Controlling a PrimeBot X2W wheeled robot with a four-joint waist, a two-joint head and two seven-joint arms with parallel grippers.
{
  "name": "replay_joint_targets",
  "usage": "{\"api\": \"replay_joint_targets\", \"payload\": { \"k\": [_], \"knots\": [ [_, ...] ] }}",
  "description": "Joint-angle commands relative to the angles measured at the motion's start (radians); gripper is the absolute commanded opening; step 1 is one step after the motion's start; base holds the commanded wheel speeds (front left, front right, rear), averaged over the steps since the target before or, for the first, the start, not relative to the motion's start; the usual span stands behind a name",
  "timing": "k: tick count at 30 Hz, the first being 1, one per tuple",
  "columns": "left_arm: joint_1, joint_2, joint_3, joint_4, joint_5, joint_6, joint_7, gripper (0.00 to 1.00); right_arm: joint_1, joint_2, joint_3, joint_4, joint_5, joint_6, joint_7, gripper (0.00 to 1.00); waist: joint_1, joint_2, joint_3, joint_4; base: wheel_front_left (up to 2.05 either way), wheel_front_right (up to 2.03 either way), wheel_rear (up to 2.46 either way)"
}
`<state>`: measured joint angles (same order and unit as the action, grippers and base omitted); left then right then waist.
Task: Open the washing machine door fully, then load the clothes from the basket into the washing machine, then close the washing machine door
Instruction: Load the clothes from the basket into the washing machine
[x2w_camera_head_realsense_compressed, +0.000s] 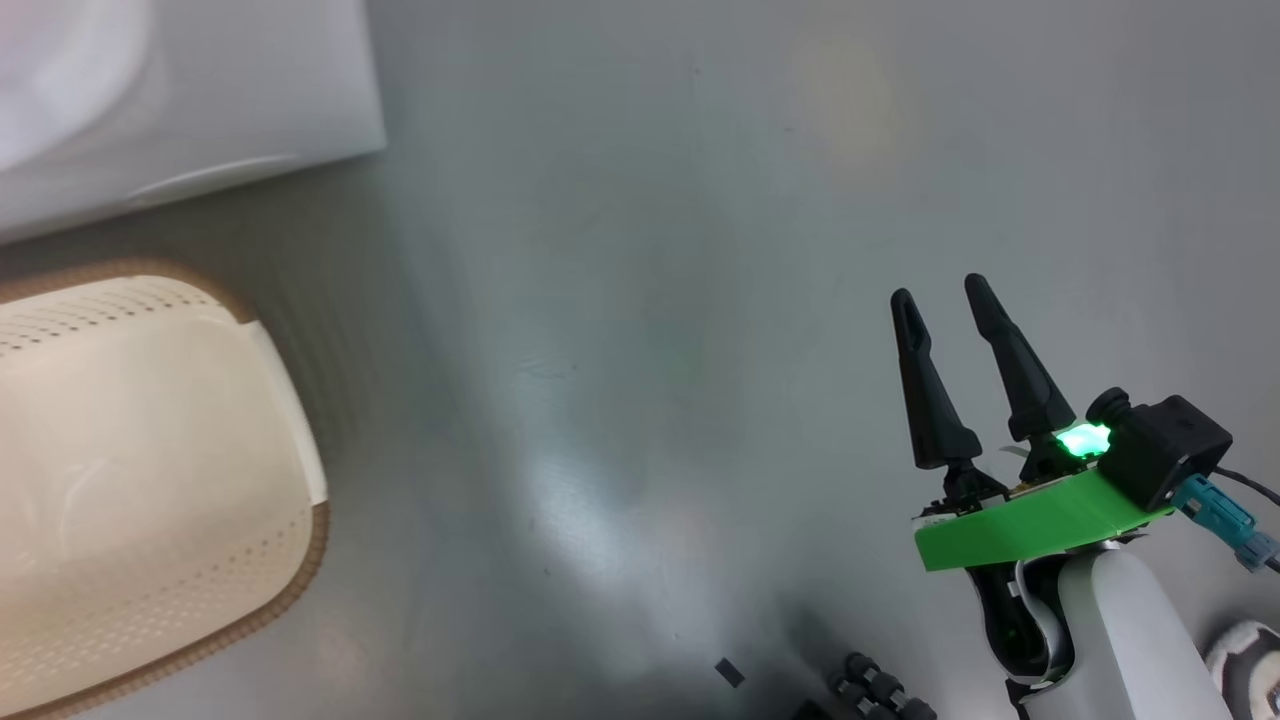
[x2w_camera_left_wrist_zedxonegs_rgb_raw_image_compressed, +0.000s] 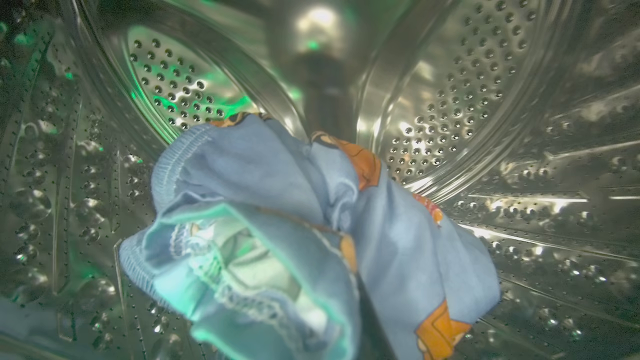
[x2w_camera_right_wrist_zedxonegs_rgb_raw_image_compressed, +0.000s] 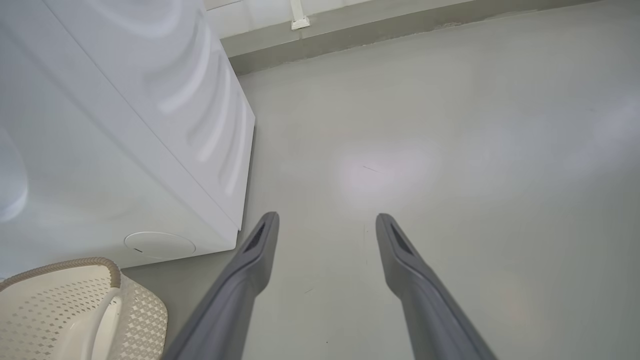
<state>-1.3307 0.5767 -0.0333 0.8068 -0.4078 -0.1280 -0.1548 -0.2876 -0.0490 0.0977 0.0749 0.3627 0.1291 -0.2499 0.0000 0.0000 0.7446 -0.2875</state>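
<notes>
The left gripper, pinched shut, held an orange-printed light blue fabric bundle (x2w_camera_left_wrist_zedxonegs_rgb_raw_image_compressed: 280, 200) inside the perforated steel drum (x2w_camera_left_wrist_zedxonegs_rgb_raw_image_compressed: 450, 100) of the white washing machine (x2w_camera_right_wrist_zedxonegs_rgb_raw_image_compressed: 100, 150); the right gripper (x2w_camera_head_realsense_compressed: 939, 288) hung spread above grey floor (x2w_camera_head_realsense_compressed: 650, 300).

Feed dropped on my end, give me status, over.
Left gripper shut on clothes, inside drum. Right gripper open, over floor. No obstruction seen in drum.
</notes>
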Motion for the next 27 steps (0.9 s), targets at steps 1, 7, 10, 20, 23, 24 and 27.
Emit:
{"api": "replay_joint_targets", "payload": {
  "k": [1,7,10,20,23,24,27],
  "knots": [
    [-0.027,0.069,0.009,-0.009,0.003,-0.003,0.005,0.00,0.013,-0.001,0.026,-0.023,0.009,0.002,-0.012,1.00,0.0000,0.0000,0.040,-0.040,0.00,0.00,0.00],
    [-0.111,0.094,-0.048,0.069,0.035,-0.003,0.014,0.00,0.002,-0.001,0.038,-0.020,0.025,0.002,-0.012,1.00,0.0000,0.0000,0.056,-0.058,0.00,0.00,0.00],
    [-0.155,0.103,-0.078,0.117,0.045,-0.003,0.015,0.00,-0.005,-0.001,0.045,-0.020,0.032,0.002,-0.012,1.00,0.0000,0.0000,0.063,-0.069,0.00,0.00,0.00],
    [-0.227,0.105,-0.121,0.224,0.037,-0.003,-0.031,0.00,-0.009,-0.001,0.042,-0.019,0.034,0.002,-0.012,1.00,0.0000,0.0000,0.066,-0.065,0.00,0.00,0.00],
    [-0.241,0.103,-0.132,0.246,0.031,-0.003,-0.044,0.00,-0.012,-0.001,0.039,-0.019,0.030,0.002,-0.012,1.00,0.0000,0.0000,0.065,-0.058,0.00,0.00,0.00],
    [-0.245,0.103,-0.134,0.253,0.030,-0.003,-0.051,0.21,-0.012,-0.001,0.038,-0.018,0.029,0.002,-0.012,1.00,0.0000,0.0000,0.065,-0.056,0.00,0.00,0.00],
    [-0.254,0.099,-0.132,0.270,0.026,-0.001,-0.064,1.00,-0.014,-0.001,0.037,-0.018,0.026,0.002,-0.012,1.00,0.0000,0.0000,0.063,-0.050,0.00,0.00,0.00]
  ]
}}
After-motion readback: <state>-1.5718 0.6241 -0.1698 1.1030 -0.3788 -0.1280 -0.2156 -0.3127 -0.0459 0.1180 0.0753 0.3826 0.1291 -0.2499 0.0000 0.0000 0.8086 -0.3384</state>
